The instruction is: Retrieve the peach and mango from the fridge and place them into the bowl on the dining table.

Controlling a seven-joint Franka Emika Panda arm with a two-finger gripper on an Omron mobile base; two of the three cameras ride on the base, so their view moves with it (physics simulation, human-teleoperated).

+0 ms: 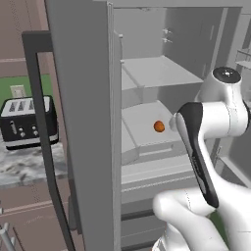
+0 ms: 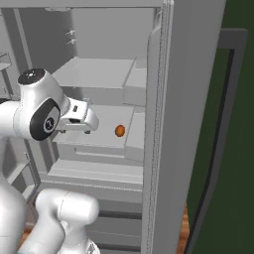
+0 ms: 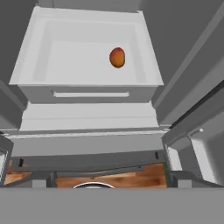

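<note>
The fridge stands with both doors swung wide, its grey shelves bare to me. One orange-red oval fruit lies in a shallow white shelf tray at mid height; whether it is the peach or the mango I cannot tell. My gripper hovers in front of that tray, left of the fruit and short of it, open and holding nothing. The bowl and the dining table are out of view.
The left door with its long dark handle juts toward me, and the right door does the same. A black toaster sits on a marbled counter to the left. Lower drawers and wooden floor lie below.
</note>
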